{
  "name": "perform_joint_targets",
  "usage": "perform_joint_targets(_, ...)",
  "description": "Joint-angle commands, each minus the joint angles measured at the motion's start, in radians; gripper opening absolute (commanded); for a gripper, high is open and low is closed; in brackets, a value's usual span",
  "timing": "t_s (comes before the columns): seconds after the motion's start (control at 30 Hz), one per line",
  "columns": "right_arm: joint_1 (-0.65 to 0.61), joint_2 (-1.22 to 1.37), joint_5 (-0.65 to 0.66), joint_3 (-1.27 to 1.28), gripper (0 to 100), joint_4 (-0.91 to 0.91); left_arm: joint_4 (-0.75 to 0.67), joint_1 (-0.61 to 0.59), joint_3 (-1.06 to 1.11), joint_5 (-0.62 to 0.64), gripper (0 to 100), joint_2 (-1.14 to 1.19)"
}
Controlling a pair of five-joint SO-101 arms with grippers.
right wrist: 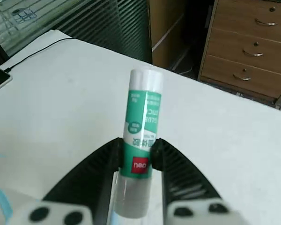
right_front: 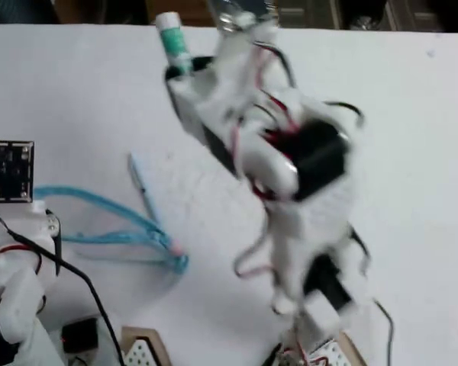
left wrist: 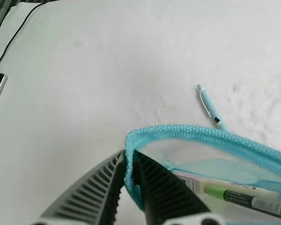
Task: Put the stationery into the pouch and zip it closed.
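A green-and-white glue stick stands upright between the fingers of my right gripper, which is shut on its lower half. In the high view that gripper holds the glue stick up over the far middle of the table. The clear pouch with a blue zipper edge lies at the left. My left gripper is shut on the pouch's blue rim, holding the mouth open. Several pens lie inside. A light blue pen lies on the table just beyond the pouch.
The white table has free room at the right and far left. A dark phone rests at the left edge, and a black cable runs along the left arm. Wooden drawers stand behind the table.
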Motion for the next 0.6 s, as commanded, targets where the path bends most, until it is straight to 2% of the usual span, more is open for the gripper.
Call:
perform_joint_targets(0.0, 0.005, -0.344, -0.054, 0.419, 1.7, 0.019, 0.052, 0.002, 0.083, 0.002, 2, 0.01)
perform_joint_targets(0.13, 0.005, -0.654, -0.066, 0.872, 1.7, 0.013, 0.052, 0.002, 0.083, 0.002, 2, 0.01)
perform_joint_targets(0.23, 0.001, -0.857, -0.066, 1.162, 1.7, -0.056, 0.052, -0.001, 0.083, 0.002, 2, 0.01)
perform_joint_targets(0.47, -0.013, -1.188, -0.075, 1.631, 1.7, -0.515, 0.052, 0.001, 0.083, 0.002, 2, 0.015)
perform_joint_targets(0.57, -0.094, -1.259, -0.167, 1.714, 1.7, -0.727, 0.052, 0.001, 0.083, 0.003, 2, 0.015)
